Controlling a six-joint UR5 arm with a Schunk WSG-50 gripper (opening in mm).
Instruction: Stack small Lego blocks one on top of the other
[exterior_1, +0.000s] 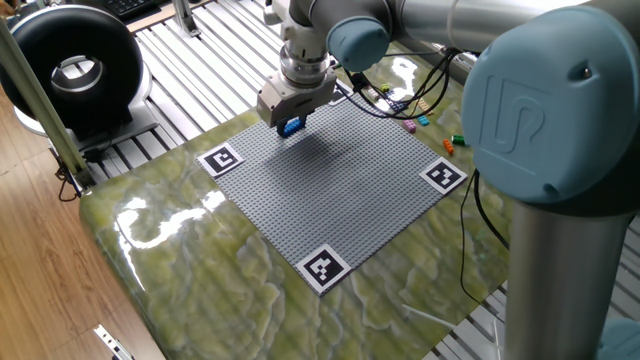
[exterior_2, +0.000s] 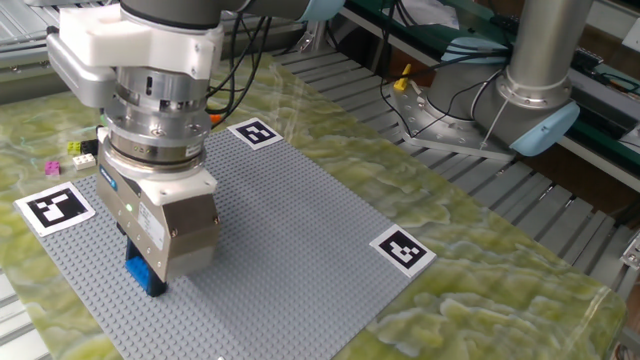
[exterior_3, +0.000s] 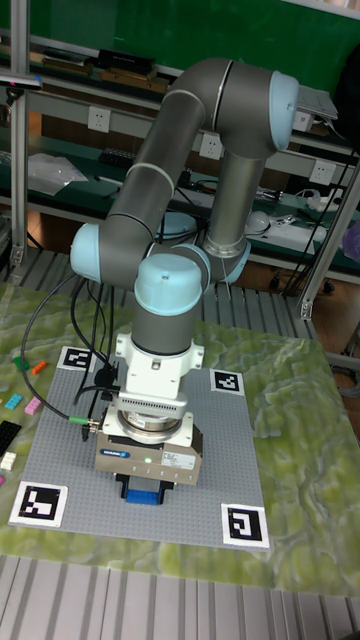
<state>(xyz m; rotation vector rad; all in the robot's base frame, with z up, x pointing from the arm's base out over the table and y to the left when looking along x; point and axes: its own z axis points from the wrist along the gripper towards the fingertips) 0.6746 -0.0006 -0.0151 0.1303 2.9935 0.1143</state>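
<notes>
Jaws closed on a blue brick (exterior_2: 146, 275) beneath the gripper (exterior_2: 150, 280), low over the grey baseplate (exterior_2: 290, 230); loose bricks (exterior_1: 412, 124) show beyond its edge in every fixed view.

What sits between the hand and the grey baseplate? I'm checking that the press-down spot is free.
Only a blue Lego block, showing under the hand in the other fixed view. No other brick shows on the baseplate there, though the hand hides the contact itself.

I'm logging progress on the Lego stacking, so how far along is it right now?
Early. No stack is visible on the grey baseplate yet. The gripper is low over it with a blue block between its fingers. Loose blocks lie beside the plate, waiting to be stacked.
</notes>
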